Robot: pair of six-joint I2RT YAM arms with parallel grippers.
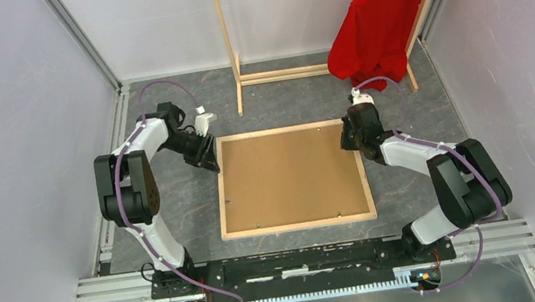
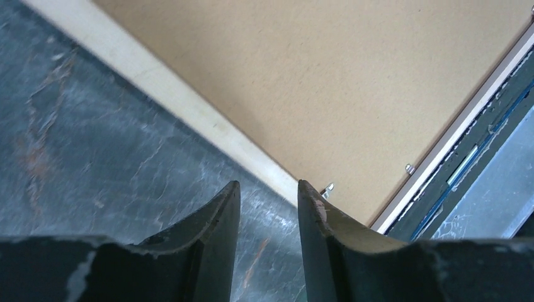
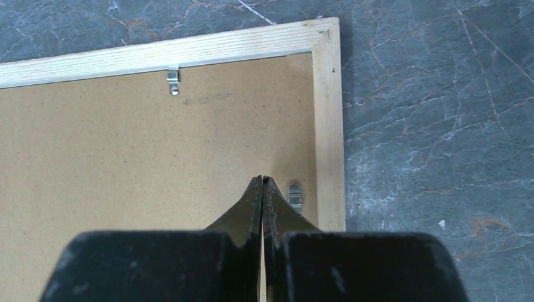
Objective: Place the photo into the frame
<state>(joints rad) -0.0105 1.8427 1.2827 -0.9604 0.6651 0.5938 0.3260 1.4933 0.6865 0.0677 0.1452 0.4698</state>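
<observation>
One frame (image 1: 298, 225) lies back-up and flat on the dark table (image 1: 178, 211). One photo (image 1: 292, 179) sits inside its wood rails, brown board side up. Left gripper (image 2: 269, 185) is at the frame's far-left corner, jaws apart, holding nothing. Right gripper (image 3: 262, 179) is over the board near the far-right corner, fingers pressed together, empty. Two metal clips (image 3: 173, 80) show in the right wrist view. Behind stand one rack (image 1: 230, 46) and one red shirt (image 1: 380, 17).
</observation>
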